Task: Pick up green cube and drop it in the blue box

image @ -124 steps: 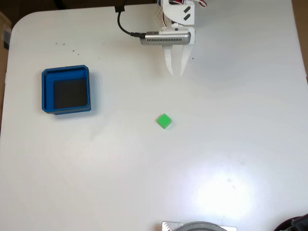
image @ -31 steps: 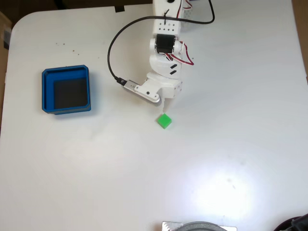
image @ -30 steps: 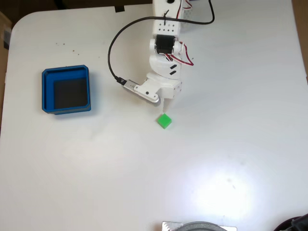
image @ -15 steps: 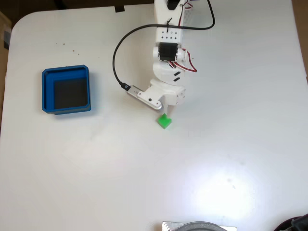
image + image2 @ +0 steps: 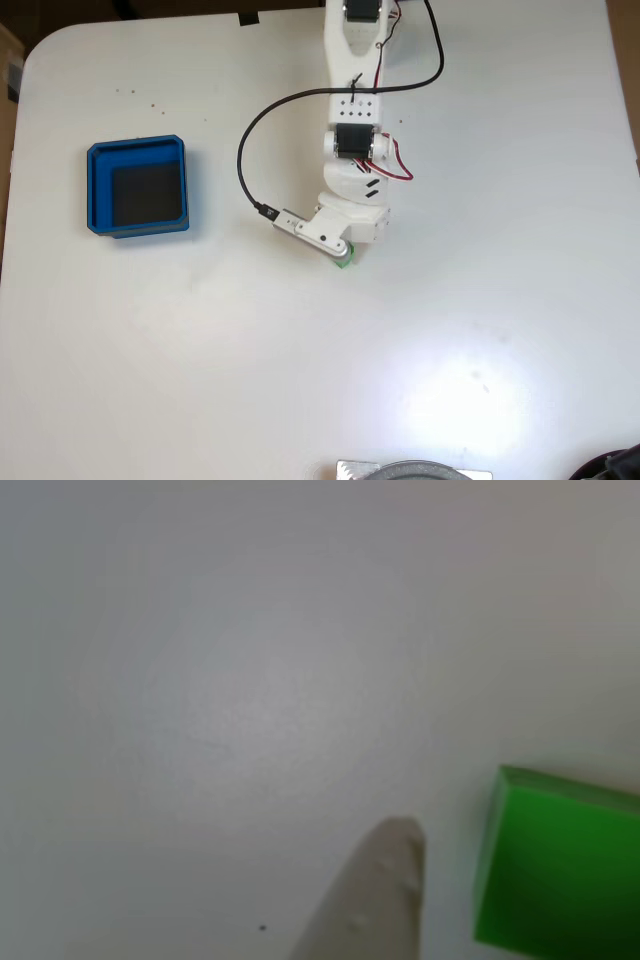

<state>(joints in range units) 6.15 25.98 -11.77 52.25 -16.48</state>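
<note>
Arm point(image 5: 352, 120) reaches from the table's point(image 5: 480, 330) top edge down toward its middle, its head covering most of the green cube point(image 5: 344, 261), which lies near the middle. In the other view, one pale fingertip point(image 5: 385, 890) stands just left of the cube point(image 5: 560, 875); the gripper point(image 5: 346, 256) is part open. The blue box point(image 5: 97, 190) sits near the left edge.

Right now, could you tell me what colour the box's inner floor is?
Black, clearest in the fixed view: box.
</note>
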